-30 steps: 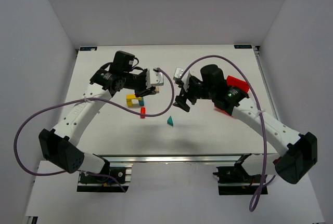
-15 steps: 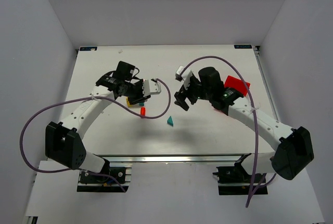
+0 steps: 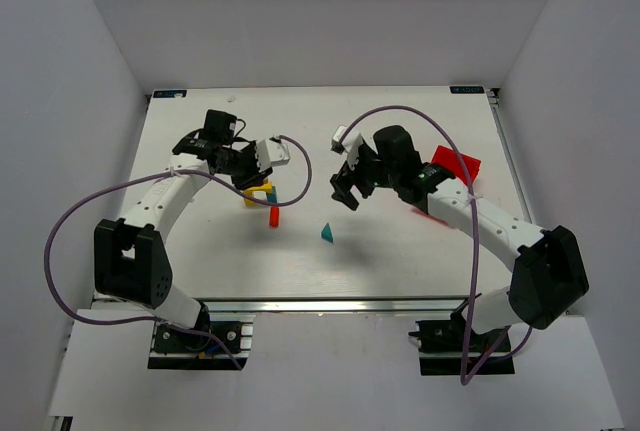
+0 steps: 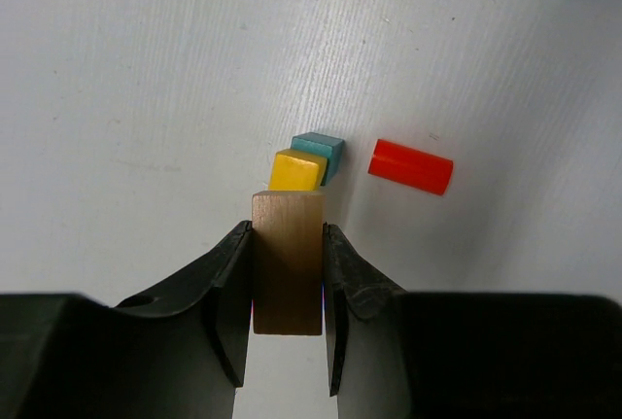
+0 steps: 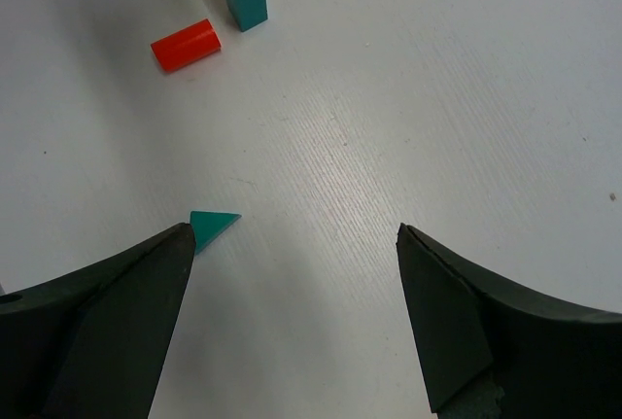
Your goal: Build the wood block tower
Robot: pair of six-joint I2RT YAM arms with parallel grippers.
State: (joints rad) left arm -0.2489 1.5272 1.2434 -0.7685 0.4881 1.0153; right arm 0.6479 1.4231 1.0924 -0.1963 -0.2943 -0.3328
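tabletop (image 3: 400,251): white, carries the loose blocks | red bin (image 3: 455,163): right side, partly behind right arm | right end effector (image 5: 293,234): released, empty, above teal triangle (image 5: 212,226) | left end effector (image 4: 288,244): grasping tan block (image 4: 288,273) over yellow block (image 4: 296,169) | yellow block touches teal cube (image 4: 323,150) | 1 red block (image 4: 410,166) lying just beside them | teal triangle well apart, alone

Top cam: high above near edge, looks down over whole table (image 3: 400,251). L wrist cam: close, facing down. R wrist cam: farther off, prob tilted. Both wrist views share red block (image 4: 410,166), teal cube (image 4: 322,151).
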